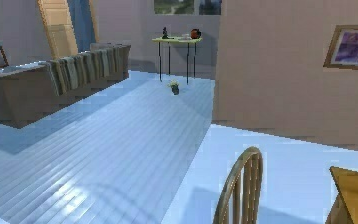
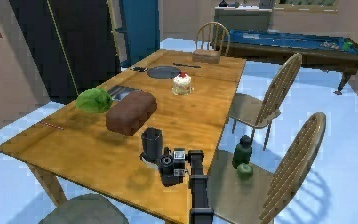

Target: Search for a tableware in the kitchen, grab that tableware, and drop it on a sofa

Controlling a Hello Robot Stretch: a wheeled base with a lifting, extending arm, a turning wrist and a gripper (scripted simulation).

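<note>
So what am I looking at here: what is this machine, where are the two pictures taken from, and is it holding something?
It is a wheeled robot with one extending arm ending in a two-finger hand. The forward view looks ahead: a striped sofa and a chair. The arm side view looks out where the arm reaches: a wooden table carrying a brown loaf, something green, and a dark cup right at the hand. Whether the hand holds anything cannot be told.
</note>
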